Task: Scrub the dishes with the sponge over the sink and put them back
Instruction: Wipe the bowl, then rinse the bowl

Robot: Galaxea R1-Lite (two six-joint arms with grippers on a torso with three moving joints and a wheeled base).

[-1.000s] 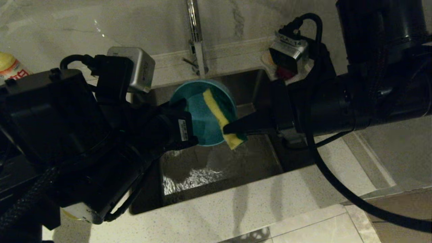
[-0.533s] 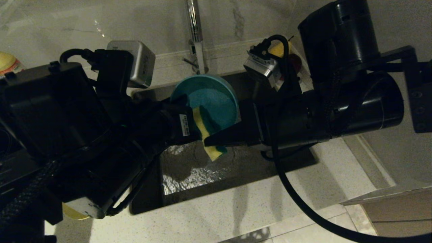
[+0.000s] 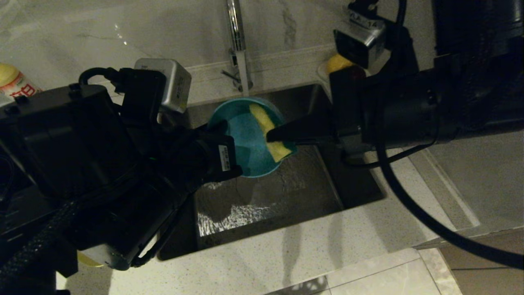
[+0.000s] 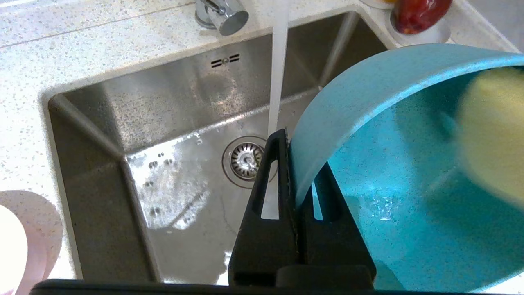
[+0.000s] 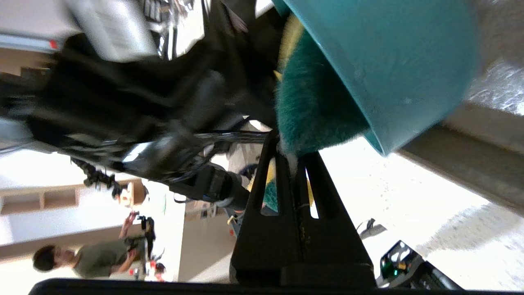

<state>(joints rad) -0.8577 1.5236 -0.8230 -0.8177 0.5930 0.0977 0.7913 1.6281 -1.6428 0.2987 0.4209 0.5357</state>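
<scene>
**Blue bowl mid-scrub over the sink**

The light blue bowl [image 3: 245,141] is held tilted above the sink [image 3: 286,192] by the left claw [image 3: 223,137], which is clamped shut on its rim. The sponge [image 3: 271,133] is pinched in the closed right claw [image 3: 272,135] and pressed inside the bowl, just ahead of that claw's tips. Water is seen running from the tap [image 4: 221,14] beyond the left claw. The task is judged part-way: this bowl is being scrubbed and has yet to be put back on the tabletop [image 3: 286,258]. A pale pink bowl [image 4: 16,237] stands on the tabletop beside the sink (whether it has been washed cannot be told); the yellow one is not clearly seen.
</scene>
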